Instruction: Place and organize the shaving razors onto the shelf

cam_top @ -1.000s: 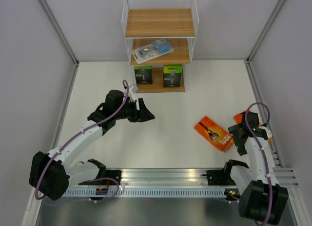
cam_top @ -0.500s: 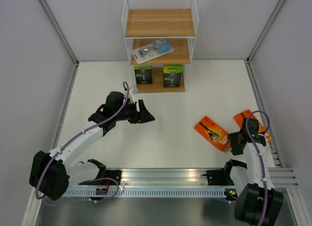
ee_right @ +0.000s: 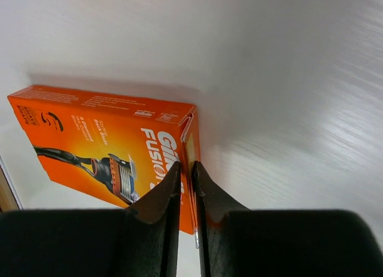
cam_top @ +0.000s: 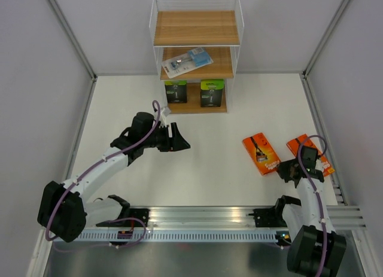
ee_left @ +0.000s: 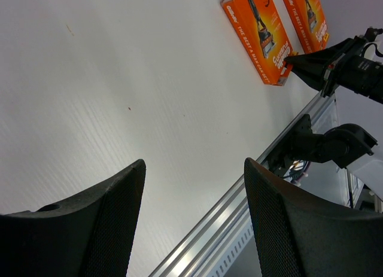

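The shelf (cam_top: pixel 196 49) stands at the back of the table. Two black and lime-green razor packs (cam_top: pixel 176 91) (cam_top: pixel 212 93) stand on its bottom board, and a clear light-blue blister pack (cam_top: pixel 187 61) lies on the middle board. An orange razor pack (cam_top: pixel 261 153) (ee_left: pixel 258 33) (ee_right: pixel 102 139) lies right of centre, and my right gripper (cam_top: pixel 281 168) (ee_right: pixel 186 165) is shut on its near end. A second orange pack (cam_top: pixel 310 152) (ee_left: pixel 306 15) lies further right, partly behind the right arm. My left gripper (cam_top: pixel 184 144) (ee_left: pixel 194 163) hangs open over the mid table, holding nothing.
An aluminium rail (cam_top: pixel 203 220) (ee_left: pixel 239 211) runs along the near edge between the arm bases. Grey walls close in the table on the left, right and back. The shelf's top board (cam_top: pixel 196 27) is bare.
My right gripper went from open to shut on the orange pack's near end, and that pack swung round to point more away from me. The left arm barely moved.
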You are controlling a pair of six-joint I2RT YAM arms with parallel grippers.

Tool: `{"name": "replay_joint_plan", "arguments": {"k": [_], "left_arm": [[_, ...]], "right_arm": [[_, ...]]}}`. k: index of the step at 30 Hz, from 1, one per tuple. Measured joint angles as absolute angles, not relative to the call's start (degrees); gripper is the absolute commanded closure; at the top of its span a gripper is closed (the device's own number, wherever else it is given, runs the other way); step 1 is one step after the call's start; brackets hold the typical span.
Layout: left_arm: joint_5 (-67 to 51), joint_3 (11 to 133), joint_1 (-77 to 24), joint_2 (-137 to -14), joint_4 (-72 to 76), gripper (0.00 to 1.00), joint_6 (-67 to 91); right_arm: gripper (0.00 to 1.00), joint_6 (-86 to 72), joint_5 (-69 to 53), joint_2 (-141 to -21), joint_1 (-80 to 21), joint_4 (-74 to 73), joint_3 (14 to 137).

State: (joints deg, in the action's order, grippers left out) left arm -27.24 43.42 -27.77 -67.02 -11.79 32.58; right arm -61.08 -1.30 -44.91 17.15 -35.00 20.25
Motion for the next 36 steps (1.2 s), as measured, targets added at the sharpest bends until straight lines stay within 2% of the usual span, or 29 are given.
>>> {"name": "replay_joint_plan", "arguments": {"k": [2,3,4,9,14,21,22,24,26,27,30,36], "left_arm": [[-27.3,43.4,-27.8,-67.1,-11.8,0.27,32.6],[-27.3,43.4,-27.8,-67.3,-11.8,0.27,32.6],[-27.3,43.4,-27.8,-67.4,-11.7,0.27,32.6],[-27.3,43.4,-27.8,-67.7,-11.7,0.27,32.6],[-27.5,43.5,-27.8,-67.7,-11.7,0.27,32.5],[-29.6,47.8,-27.8,-68.8,-12.0,0.27,30.5],[-29.9,49.1,-27.8,-69.1,-12.1,0.27,30.0],[-30.2,51.9,-27.8,-69.8,-12.6,0.26,28.8],[-30.1,54.0,-27.8,-70.3,-12.7,0.26,28.0],[-30.1,54.7,-27.8,-70.4,-12.7,0.26,27.7],[-30.2,55.2,-27.8,-70.7,-13.3,0.26,27.0],[-30.2,55.1,-27.8,-70.8,-14.8,0.26,26.4]], "right_arm": [[0.91,-59.9,-2.7,-46.3,16.8,-32.6,20.2],[0.97,-59.5,-3.3,-47.5,16.4,-31.1,20.2],[1.00,-59.1,-4.0,-48.9,15.7,-29.6,20.3],[0.99,-57.8,-3.6,-56.2,7.4,-27.0,24.8],[1.00,-52.7,-1.6,-59.0,-2.6,-33.0,37.6],[1.00,-39.0,-8.9,-58.7,-2.9,-36.1,56.6],[0.98,-38.0,-9.9,-58.7,-2.9,-36.5,57.4],[0.86,-36.9,-11.0,-58.6,-3.1,-37.6,57.6],[0.82,-37.6,-11.1,-57.2,-3.2,-36.8,53.6],[0.72,-38.3,-10.9,-55.7,-3.2,-36.4,50.2],[0.55,-40.9,-10.3,-51.6,-3.2,-36.9,39.5],[0.53,-43.0,-9.1,-52.0,-3.2,-33.0,28.3]]}}
